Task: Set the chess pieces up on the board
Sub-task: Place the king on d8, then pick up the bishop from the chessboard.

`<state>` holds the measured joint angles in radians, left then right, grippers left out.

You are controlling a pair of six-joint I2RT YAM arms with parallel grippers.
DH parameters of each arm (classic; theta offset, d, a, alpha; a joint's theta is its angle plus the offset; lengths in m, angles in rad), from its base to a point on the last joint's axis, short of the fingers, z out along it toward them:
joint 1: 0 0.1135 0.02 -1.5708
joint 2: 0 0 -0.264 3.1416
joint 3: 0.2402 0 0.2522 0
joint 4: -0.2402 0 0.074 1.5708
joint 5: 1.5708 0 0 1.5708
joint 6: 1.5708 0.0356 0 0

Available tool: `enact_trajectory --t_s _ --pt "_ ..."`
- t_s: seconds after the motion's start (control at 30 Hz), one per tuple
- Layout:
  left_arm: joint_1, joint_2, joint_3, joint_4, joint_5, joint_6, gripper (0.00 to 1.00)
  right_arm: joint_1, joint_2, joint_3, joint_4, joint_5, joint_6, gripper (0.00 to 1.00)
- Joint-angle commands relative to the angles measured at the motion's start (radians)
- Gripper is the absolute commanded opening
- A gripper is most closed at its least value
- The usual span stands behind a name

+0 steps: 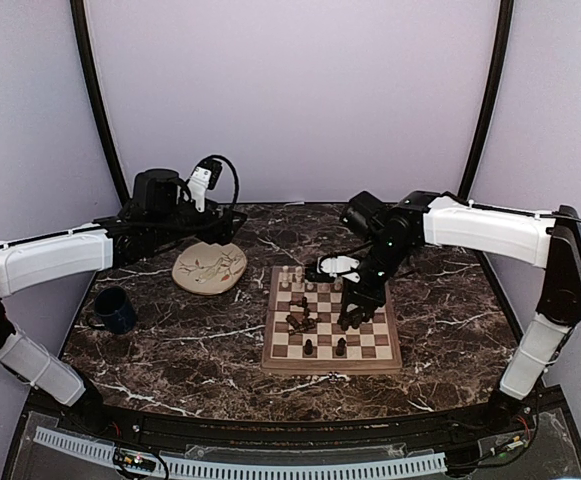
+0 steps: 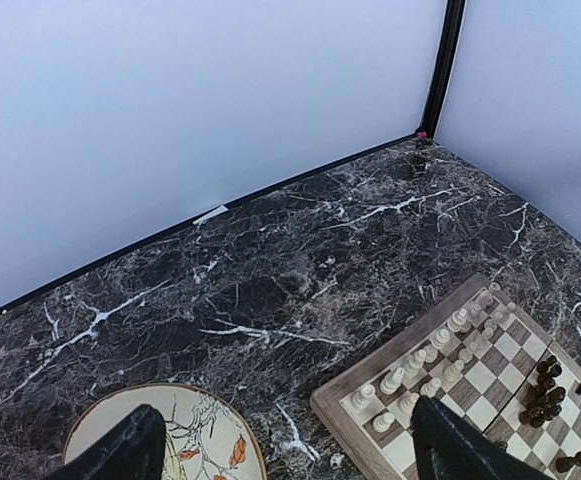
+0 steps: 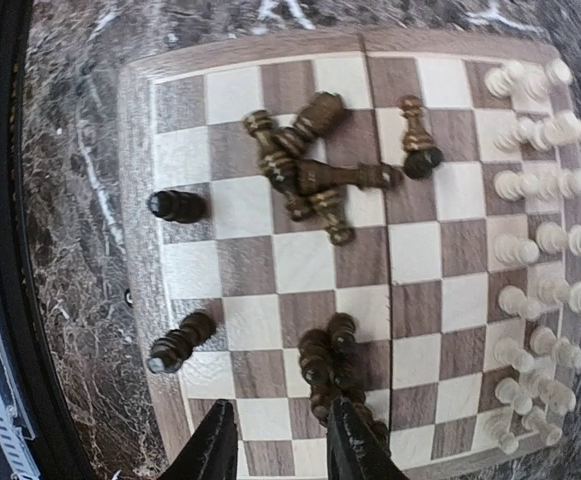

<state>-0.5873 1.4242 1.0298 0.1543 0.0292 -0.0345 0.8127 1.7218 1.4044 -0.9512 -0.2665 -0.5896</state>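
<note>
The right claw [image 3: 282,420], parted and empty above the board [image 3: 138,150], is far nearer than the wide-open left claw [image 2: 288,415] to the dark pieces [image 3: 325,365]: some stand just beyond its fingertips [image 3: 355,450], the toppled heap [image 3: 300,150] farther ahead, its longest piece [image 3: 345,178] lying crosswise.

A cream plate [image 1: 210,268] and blue mug [image 1: 116,310] sit on marble table [image 1: 190,345].

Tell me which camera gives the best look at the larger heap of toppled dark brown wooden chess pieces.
Right wrist: it looks straight down on the heap of dark brown pieces, each toppled piece distinct. Top external shows the heap as a small dark blob. Left wrist catches only tiny dark clumps at its lower-right edge.
</note>
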Motion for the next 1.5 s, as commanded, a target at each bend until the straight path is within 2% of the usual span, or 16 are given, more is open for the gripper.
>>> enact_trajectory --t_s 0.0,0.17,0.53,0.83,1.3,1.47 --pt "-0.002 0.003 0.036 -0.011 0.017 -0.005 0.87 -0.041 -0.009 0.012 0.009 0.058 0.040 0.30" --pt "-0.002 0.007 0.040 -0.013 0.029 -0.008 0.88 -0.045 0.018 -0.017 0.033 0.096 0.054 0.27" --pt "-0.002 0.009 0.042 -0.019 0.040 -0.010 0.88 -0.045 0.105 -0.005 0.033 0.066 0.062 0.31" --pt "-0.001 0.010 0.044 -0.019 0.049 -0.013 0.88 -0.033 0.128 -0.007 0.029 0.036 0.060 0.22" --pt "-0.002 0.013 0.046 -0.021 0.056 -0.015 0.87 0.001 0.174 0.005 0.031 0.047 0.065 0.21" --pt "-0.003 0.013 0.046 -0.022 0.058 -0.014 0.87 0.010 0.168 0.019 0.021 0.036 0.063 0.13"
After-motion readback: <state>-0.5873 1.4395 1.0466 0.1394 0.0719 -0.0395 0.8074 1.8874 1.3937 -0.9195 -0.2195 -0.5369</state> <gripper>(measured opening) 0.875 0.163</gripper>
